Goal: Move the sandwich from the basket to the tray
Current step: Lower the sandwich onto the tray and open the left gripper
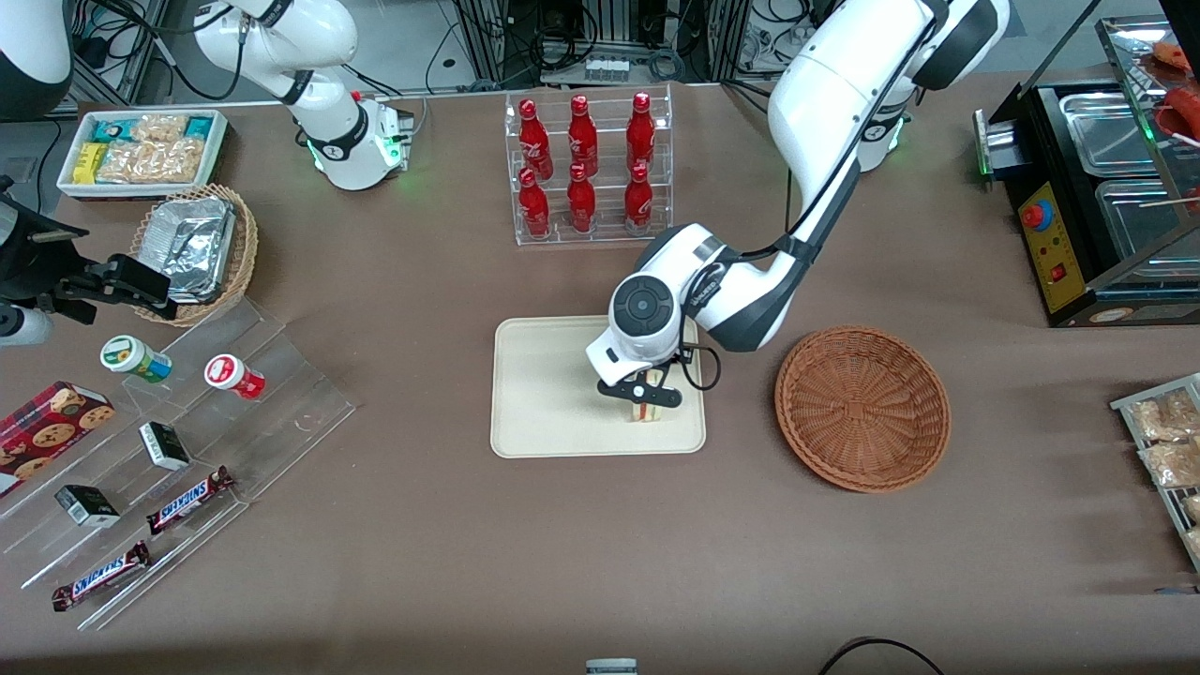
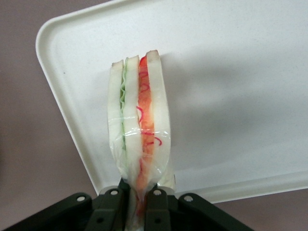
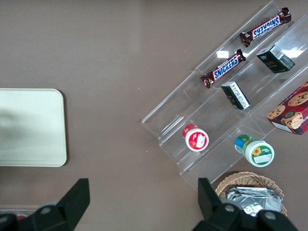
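Note:
My left gripper (image 1: 647, 397) hangs low over the cream tray (image 1: 544, 394), near the corner closest to the basket, and is shut on the sandwich (image 1: 651, 410). In the left wrist view the clear-wrapped wedge (image 2: 139, 125) stands on edge between the black fingers (image 2: 111, 207), its green and red filling layers facing the camera, with the tray (image 2: 231, 86) just beneath it. I cannot tell whether the sandwich touches the tray. The reddish-brown wicker basket (image 1: 862, 408) sits empty beside the tray, toward the working arm's end.
A clear rack of red bottles (image 1: 588, 167) stands farther from the front camera than the tray. A stepped acrylic display (image 1: 187, 450) with snack bars and cups lies toward the parked arm's end. A black machine with metal pans (image 1: 1097, 197) sits toward the working arm's end.

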### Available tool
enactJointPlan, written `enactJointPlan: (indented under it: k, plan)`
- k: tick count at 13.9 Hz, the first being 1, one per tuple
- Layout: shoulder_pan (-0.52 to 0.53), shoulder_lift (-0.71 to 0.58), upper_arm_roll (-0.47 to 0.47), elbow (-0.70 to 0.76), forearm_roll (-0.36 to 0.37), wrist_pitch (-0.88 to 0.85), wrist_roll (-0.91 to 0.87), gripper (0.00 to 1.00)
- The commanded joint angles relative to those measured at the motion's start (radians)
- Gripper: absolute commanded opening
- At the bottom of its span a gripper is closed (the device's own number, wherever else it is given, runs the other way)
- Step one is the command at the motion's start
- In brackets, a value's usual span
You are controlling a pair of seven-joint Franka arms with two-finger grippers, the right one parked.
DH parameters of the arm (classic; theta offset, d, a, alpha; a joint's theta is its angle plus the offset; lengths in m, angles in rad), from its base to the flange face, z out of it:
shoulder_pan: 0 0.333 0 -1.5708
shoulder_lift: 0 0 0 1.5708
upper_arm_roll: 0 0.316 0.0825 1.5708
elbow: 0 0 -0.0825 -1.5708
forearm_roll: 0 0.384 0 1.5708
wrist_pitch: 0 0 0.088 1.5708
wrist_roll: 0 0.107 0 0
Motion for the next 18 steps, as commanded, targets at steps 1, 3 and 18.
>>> enactJointPlan:
  k: [1,3,18]
  plan:
    - [-0.019,0.030,0.012,0.038,0.004,0.006,-0.028,0.00]
    - [-0.019,0.039,0.012,0.038,0.008,0.021,-0.037,0.00]
    - [-0.036,0.007,0.016,0.040,0.018,0.001,-0.071,0.99]
